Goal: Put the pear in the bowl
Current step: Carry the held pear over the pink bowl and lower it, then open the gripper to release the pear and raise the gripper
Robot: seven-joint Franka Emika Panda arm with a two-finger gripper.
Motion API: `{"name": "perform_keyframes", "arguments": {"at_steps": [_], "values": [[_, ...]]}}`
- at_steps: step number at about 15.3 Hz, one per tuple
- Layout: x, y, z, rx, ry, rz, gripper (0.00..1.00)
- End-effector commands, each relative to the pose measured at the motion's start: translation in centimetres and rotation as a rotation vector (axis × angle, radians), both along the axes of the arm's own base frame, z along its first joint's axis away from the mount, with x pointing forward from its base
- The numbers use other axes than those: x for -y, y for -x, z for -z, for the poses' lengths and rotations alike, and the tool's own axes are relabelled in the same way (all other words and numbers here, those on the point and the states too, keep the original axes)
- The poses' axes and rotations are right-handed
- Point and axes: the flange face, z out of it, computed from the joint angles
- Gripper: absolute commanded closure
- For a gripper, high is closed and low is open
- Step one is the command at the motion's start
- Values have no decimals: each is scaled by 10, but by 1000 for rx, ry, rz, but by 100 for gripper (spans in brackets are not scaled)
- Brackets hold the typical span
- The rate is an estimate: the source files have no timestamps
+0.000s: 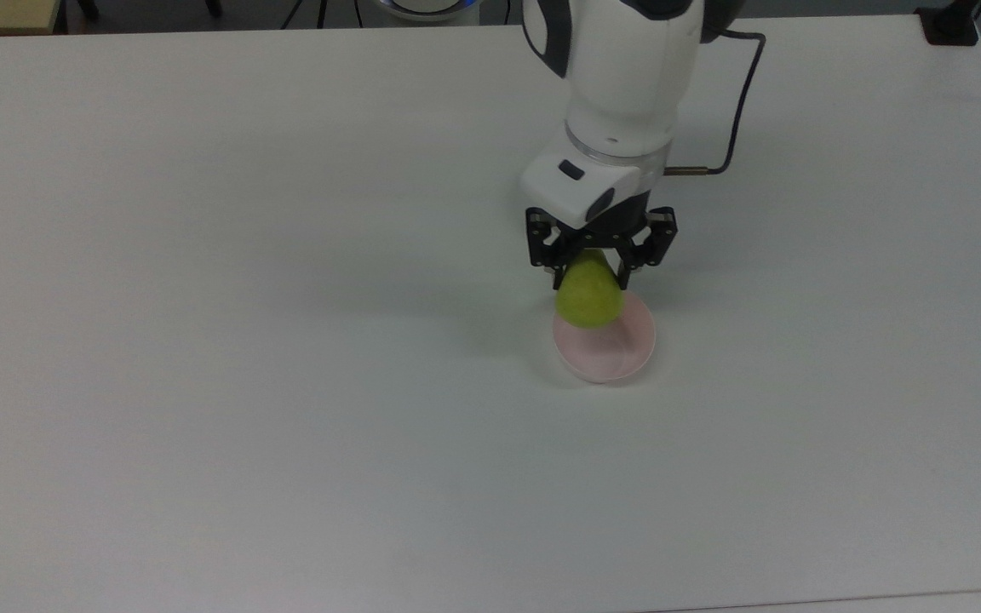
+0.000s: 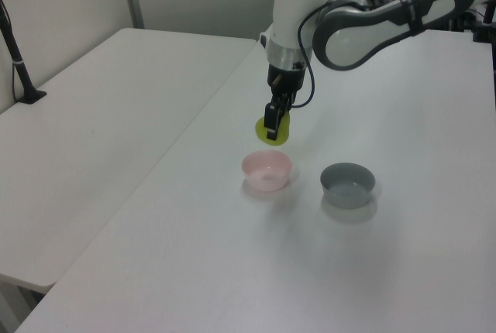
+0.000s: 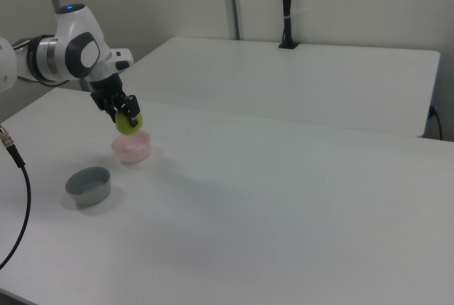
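Note:
The yellow-green pear (image 1: 589, 295) hangs in the air, held in my gripper (image 1: 593, 271), which is shut on its narrow upper part. It hovers just above the pale pink bowl (image 1: 618, 352), over the bowl's rim nearest the arm in the top view. In the left view the pear (image 2: 279, 129) sits a little above and behind the bowl (image 2: 266, 170), apart from it. In the right view the pear (image 3: 130, 123) is directly over the bowl (image 3: 133, 150). My gripper (image 3: 125, 111) points straight down.
A grey straight-sided bowl (image 2: 348, 184) stands on the white table (image 1: 201, 383) beside the pink one; the arm covers it in the top view. It shows also as the grey bowl (image 3: 89, 186) in the right view. A second white table (image 2: 93, 108) adjoins.

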Motion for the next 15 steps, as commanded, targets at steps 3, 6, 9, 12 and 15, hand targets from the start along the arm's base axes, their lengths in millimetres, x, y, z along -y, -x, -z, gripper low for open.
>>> {"name": "perform_keyframes", "arguments": {"at_steps": [3,6,9,12,15], "values": [[-19,-3,22,0,9,18,73],[-19,-4,38,-20,23,15,73],[-18,-4,48,-31,37,12,67],[-21,-7,59,-21,37,10,45],[-22,-8,61,-11,32,18,14]]}}
